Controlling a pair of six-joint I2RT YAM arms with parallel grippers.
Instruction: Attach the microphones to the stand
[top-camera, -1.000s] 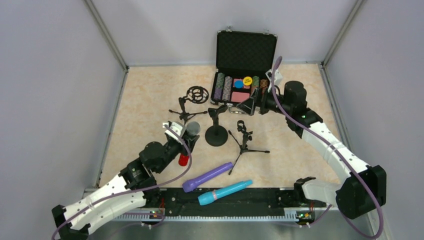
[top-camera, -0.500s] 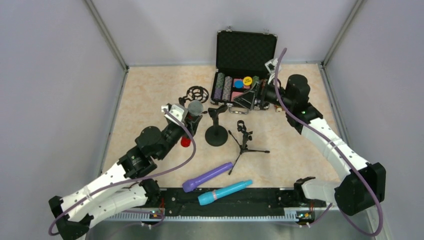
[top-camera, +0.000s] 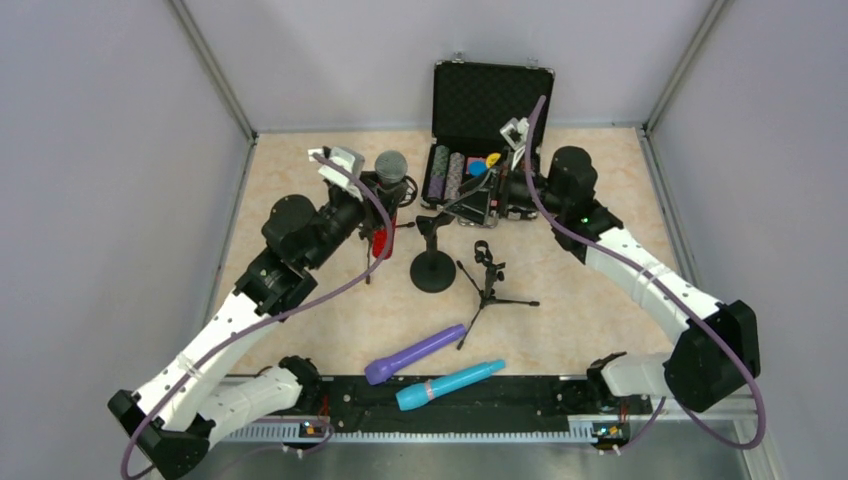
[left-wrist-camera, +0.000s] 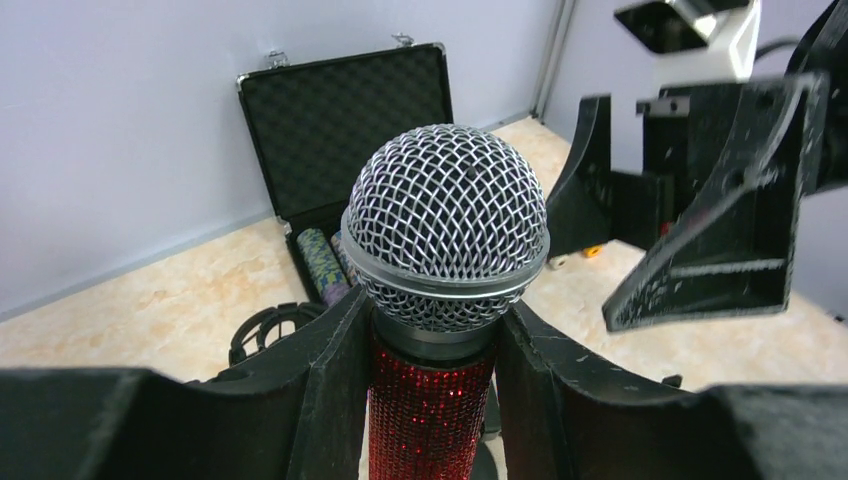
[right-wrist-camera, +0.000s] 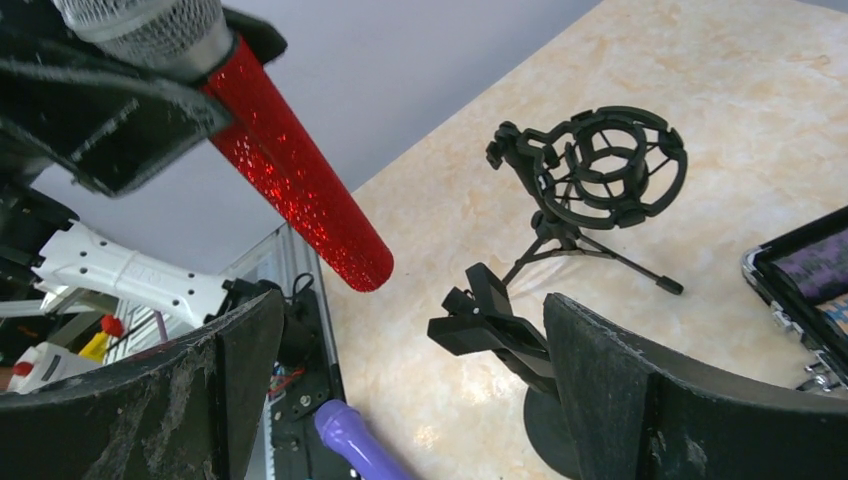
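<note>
My left gripper (top-camera: 383, 198) is shut on the glittery red microphone (top-camera: 381, 238), held upright in the air with its silver mesh head (left-wrist-camera: 447, 240) uppermost, just left of the round-base stand (top-camera: 433, 272). In the left wrist view the jaws (left-wrist-camera: 430, 345) clamp the red body right below the head. My right gripper (top-camera: 465, 207) is open and empty, hovering over that stand's clip (right-wrist-camera: 490, 322); its jaws (right-wrist-camera: 415, 335) stand wide on both sides of it. The purple microphone (top-camera: 415, 353) and the turquoise microphone (top-camera: 450, 384) lie on the table near the front edge.
A tripod stand with a round shock mount (right-wrist-camera: 600, 170) stands behind the red microphone. A second small tripod stand (top-camera: 487, 277) stands right of the round base. An open black case of poker chips (top-camera: 492, 105) sits at the back, just behind my right gripper.
My left arm has carried the red microphone up and back beside the round-base stand. My right gripper has moved left over that stand's clip.
</note>
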